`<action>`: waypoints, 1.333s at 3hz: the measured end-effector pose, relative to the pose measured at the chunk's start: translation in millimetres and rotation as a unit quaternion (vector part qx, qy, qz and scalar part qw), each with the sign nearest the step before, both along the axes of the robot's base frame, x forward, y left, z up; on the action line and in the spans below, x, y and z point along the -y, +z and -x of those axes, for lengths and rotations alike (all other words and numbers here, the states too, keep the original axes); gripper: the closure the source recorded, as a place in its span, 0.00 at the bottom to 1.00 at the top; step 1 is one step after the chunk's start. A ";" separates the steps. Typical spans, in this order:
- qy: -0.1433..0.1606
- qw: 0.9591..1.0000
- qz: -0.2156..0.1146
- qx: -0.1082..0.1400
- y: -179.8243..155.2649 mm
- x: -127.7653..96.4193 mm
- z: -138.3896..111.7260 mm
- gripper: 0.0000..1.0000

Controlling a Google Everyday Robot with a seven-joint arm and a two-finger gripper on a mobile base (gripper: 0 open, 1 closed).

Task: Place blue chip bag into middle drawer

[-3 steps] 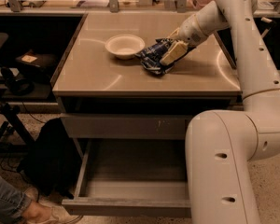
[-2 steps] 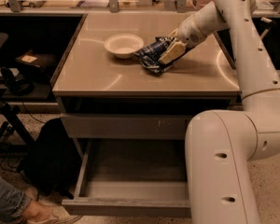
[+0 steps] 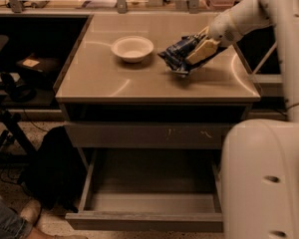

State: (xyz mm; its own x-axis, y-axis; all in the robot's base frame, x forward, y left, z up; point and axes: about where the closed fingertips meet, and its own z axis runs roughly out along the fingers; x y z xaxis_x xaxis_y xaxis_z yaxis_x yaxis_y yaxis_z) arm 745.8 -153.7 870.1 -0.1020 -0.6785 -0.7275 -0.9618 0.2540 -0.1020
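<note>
My gripper (image 3: 195, 52) is over the right half of the tabletop (image 3: 114, 86), shut on the blue chip bag (image 3: 177, 56). The crumpled dark-blue bag hangs from the fingers a little above the table, with its shadow beneath it. The middle drawer (image 3: 144, 222) stands pulled open low at the front of the cabinet, its smooth grey inside showing nothing in it. Above it, the drawer front with pale scratch marks (image 3: 149, 135) is closed.
A white bowl (image 3: 132, 48) sits on the table left of the bag. My own white body (image 3: 264, 183) fills the lower right, next to the open drawer. A black bag (image 3: 50, 176) and a person's shoe (image 3: 27, 215) are on the floor at left.
The gripper has lifted the blue chip bag off the tabletop and carried it slightly right, away from the bowl.
</note>
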 end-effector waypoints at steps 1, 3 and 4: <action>-0.090 0.995 -0.019 0.042 66.1 74.1 38.8 1.00; -0.118 0.990 -0.026 0.078 101.9 94.9 61.7 1.00; -0.097 0.993 -0.014 0.065 104.4 91.9 93.3 1.00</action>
State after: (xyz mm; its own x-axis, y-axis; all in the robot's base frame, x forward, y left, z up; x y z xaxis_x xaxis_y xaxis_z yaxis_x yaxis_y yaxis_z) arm 652.5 -245.6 974.6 -0.1325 -0.6342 -0.7618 -0.8736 0.4378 -0.2125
